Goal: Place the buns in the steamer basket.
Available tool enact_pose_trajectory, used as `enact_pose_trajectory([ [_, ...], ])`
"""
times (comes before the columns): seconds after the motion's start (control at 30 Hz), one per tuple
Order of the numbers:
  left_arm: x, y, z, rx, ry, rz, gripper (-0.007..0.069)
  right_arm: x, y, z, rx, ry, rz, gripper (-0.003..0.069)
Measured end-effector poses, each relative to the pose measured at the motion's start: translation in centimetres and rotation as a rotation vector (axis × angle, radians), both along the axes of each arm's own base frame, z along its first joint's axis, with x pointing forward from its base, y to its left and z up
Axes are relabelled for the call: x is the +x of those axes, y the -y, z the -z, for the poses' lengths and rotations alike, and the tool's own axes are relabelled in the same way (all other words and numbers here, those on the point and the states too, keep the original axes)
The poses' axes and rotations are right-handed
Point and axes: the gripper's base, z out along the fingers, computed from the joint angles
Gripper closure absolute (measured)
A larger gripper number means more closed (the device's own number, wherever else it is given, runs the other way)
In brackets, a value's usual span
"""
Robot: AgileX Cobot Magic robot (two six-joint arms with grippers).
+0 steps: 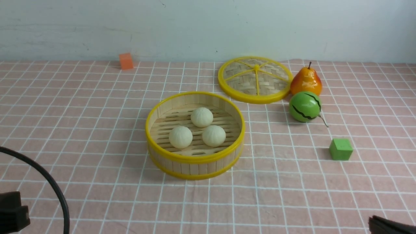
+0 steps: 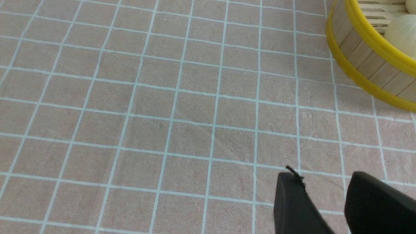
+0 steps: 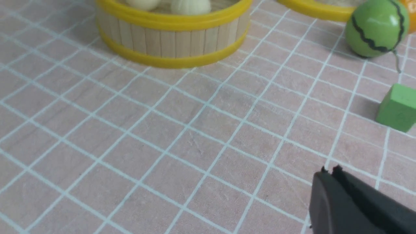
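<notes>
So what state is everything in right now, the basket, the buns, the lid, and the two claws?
steamer basket: uncovered, upright on the cloth
buns: all three inside the basket
lid: off, lying flat behind the basket
left gripper: open, holding nothing
right gripper: shut, holding nothing

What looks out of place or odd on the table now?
Nothing stands out. All three buns sit inside the basket, which stands level; the lid lies flat behind it.
</notes>
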Motion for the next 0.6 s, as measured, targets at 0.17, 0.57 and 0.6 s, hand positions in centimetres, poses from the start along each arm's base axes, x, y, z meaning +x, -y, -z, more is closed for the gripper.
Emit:
enact_pose_trajectory([
  [0.17, 0.0, 0.0, 0.0, 0.002, -0.004, -0.002, 0.0386, -2.1, 2.3, 0.2, 0.155, 0.113, 0.202, 0.0669],
  [0.57, -0.1, -0.1, 0.1, 0.007, -0.016, -0.008, 0.0386, -4.1, 4.0, 2.1, 0.123, -0.039, 0.435, 0.0666],
  [0.6, -0.1, -0.1, 0.1, 0.007, -0.016, -0.008, 0.0386, -4.1, 4.0, 2.2, 0.123, -0.041, 0.435, 0.0665],
])
